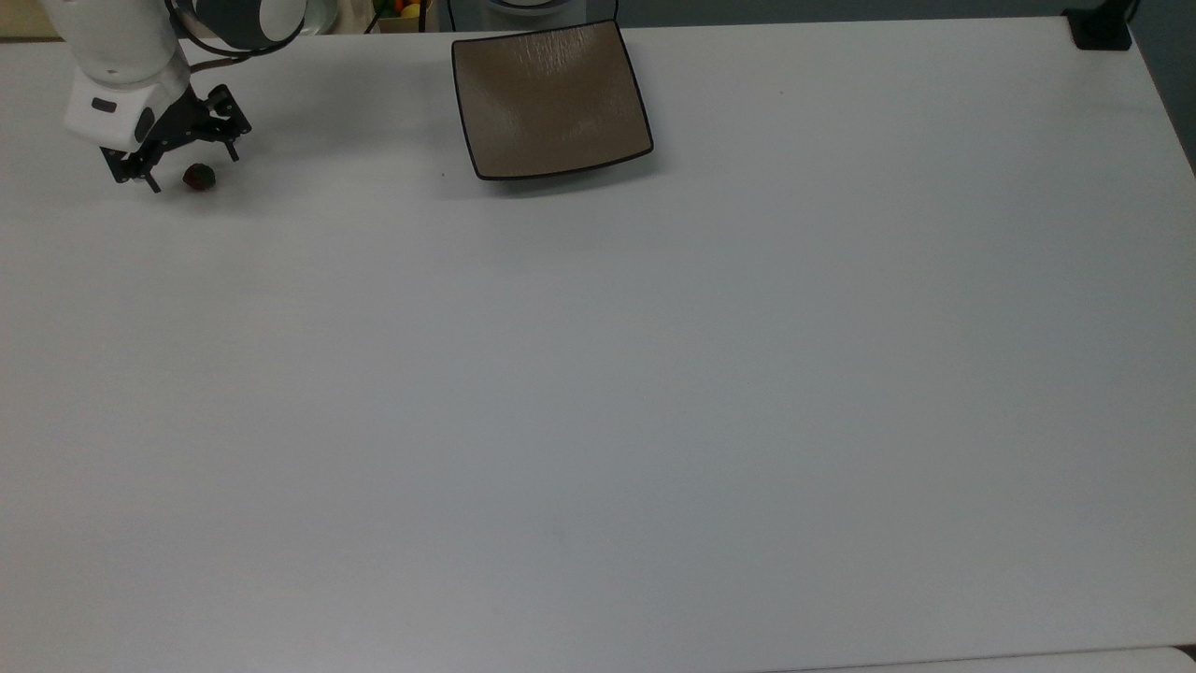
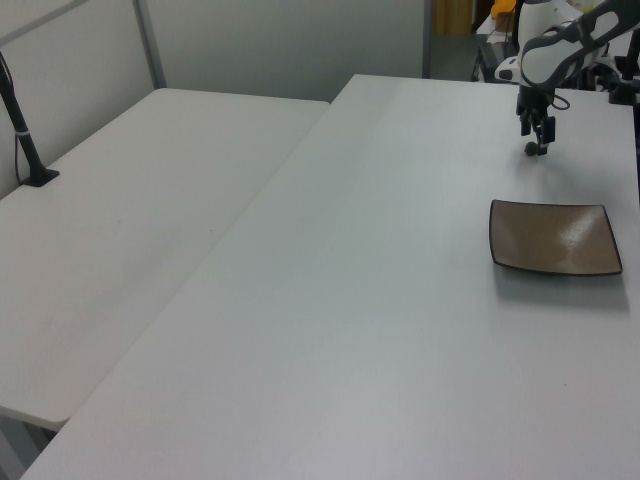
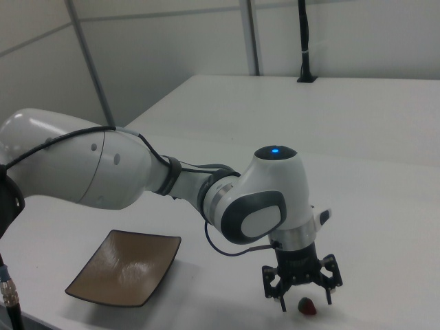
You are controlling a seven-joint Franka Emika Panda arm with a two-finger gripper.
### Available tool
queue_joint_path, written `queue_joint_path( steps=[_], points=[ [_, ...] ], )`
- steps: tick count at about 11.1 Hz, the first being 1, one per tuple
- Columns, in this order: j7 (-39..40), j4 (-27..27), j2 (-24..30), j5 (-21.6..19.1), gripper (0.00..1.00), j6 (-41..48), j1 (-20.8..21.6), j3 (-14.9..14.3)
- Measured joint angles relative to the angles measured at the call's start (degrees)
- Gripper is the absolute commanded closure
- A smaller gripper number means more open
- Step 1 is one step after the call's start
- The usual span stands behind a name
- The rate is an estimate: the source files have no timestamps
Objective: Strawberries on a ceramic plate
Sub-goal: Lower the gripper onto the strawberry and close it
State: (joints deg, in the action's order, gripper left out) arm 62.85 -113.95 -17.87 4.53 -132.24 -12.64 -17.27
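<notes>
**Grab risk: small berry**

Tool [image 1: 190,168] is low over the bench [image 1: 598,393], fingers spread apart, nothing held. Strawberry [image 1: 198,177] lies on the bench between the fingertips, roughly centred in the right view. If the fingers close off-centre, the near one likely nudges the berry and it rolls out. Plate [image 1: 551,101] sits well apart from the tool, so a weak pinch could drop it in transit.

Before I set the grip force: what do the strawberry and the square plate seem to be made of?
The strawberry is red with a dark green cap; real fruit or a plastic or foam copy, the look leaves open. The square plate looks like glazed ceramic: glossy taupe-brown with light reflections, a thin black rim and upturned corners, so probably hard and slippery.
</notes>
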Motion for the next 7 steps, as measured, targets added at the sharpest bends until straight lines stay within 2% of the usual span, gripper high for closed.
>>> queue_joint_path(
  steps=[2, 4, 7],
  points=[
    [0.02, 0.00, -0.11, 0.01, 0.27, 0.00, 0.00, 0.00],
    [0.04, 0.00, -0.19, 0.16, 0.35, 0.00, 0.00, 0.00],
    [0.07, -0.39, -0.27, 1.65, 0.57, 0.00, 0.01, 0.00]
  ],
)
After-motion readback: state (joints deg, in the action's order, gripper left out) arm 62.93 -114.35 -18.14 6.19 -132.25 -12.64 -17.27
